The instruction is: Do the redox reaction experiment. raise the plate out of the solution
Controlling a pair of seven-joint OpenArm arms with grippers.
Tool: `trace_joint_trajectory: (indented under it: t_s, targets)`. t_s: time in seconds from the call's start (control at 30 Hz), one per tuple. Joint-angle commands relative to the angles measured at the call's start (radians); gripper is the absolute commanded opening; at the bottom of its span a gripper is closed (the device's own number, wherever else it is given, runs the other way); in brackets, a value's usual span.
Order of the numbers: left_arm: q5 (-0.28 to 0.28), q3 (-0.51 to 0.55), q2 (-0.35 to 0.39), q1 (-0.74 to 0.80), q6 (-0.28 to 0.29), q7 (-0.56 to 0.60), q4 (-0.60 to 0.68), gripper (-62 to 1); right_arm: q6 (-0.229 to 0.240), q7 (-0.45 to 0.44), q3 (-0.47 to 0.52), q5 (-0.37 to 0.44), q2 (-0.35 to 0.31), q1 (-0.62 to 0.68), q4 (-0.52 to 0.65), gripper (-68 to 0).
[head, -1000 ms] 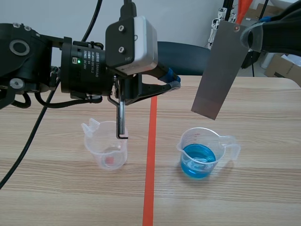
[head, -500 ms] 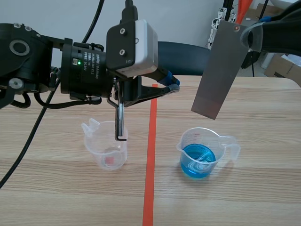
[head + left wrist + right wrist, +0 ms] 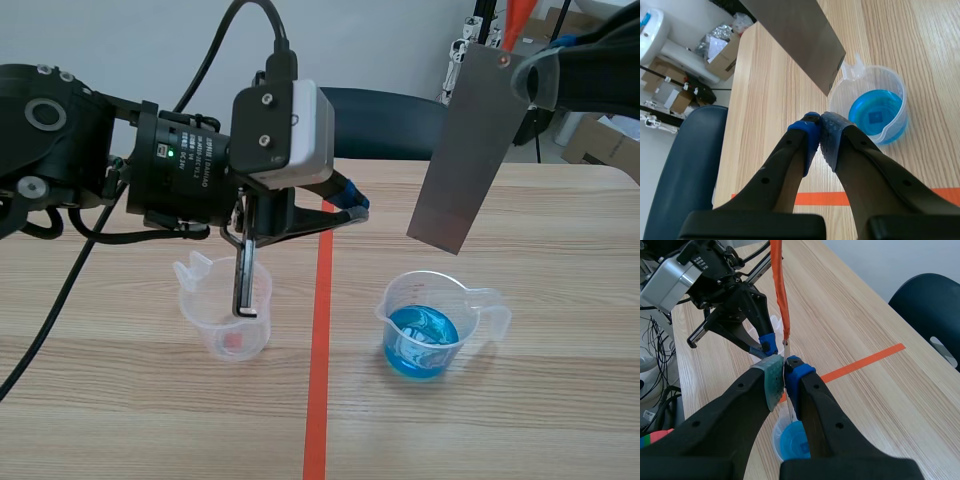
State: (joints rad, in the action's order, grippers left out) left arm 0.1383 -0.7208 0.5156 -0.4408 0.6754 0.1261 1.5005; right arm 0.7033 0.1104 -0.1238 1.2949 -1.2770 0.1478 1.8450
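A grey metal plate (image 3: pixel 468 150) hangs tilted in the air, its lower corner a little above a clear beaker of blue solution (image 3: pixel 424 338). My right gripper (image 3: pixel 518 72) is shut on the plate's top end. In the right wrist view the plate (image 3: pixel 789 410) shows edge-on between the fingers of that gripper (image 3: pixel 785 362), above the blue beaker (image 3: pixel 791 441). My left gripper (image 3: pixel 352 203) is shut on nothing, over the tape line. From the left wrist, its pads (image 3: pixel 820 129) meet, with the plate (image 3: pixel 795 35) and the beaker (image 3: pixel 875 112) ahead.
A second clear beaker (image 3: pixel 226 318) with a small reddish bit at its bottom stands left of the orange tape line (image 3: pixel 319 350). A thin dark bar (image 3: pixel 244 282) under the left arm's wrist hangs in front of it. A blue chair (image 3: pixel 395 118) and cardboard boxes (image 3: pixel 600 140) stand behind the table.
The left arm has sunk a little, bringing its dark bar lower in front of the left beaker. The right gripper and the plate have stayed put. The blue liquid is still rippling.
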Motion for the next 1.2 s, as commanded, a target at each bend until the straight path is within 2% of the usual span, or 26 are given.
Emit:
trace_joint_trajectory:
  t_s: [0.0, 0.2, 1.17]
  targets:
    - [-0.013, 0.001, -0.002, -0.003, -0.006, 0.008, -0.010, -58.2, 0.001, -0.019, 0.013, 0.019, -0.013, -0.015, 0.002, -66.9]
    - [0.016, 0.001, -0.002, -0.003, -0.005, 0.008, -0.014, -58.2, 0.001, -0.019, 0.013, 0.019, -0.013, -0.015, 0.002, -66.9]
    - [0.016, 0.001, -0.002, -0.003, -0.006, 0.011, -0.014, -58.2, 0.001, -0.019, 0.013, 0.019, -0.013, -0.015, 0.002, -66.9]
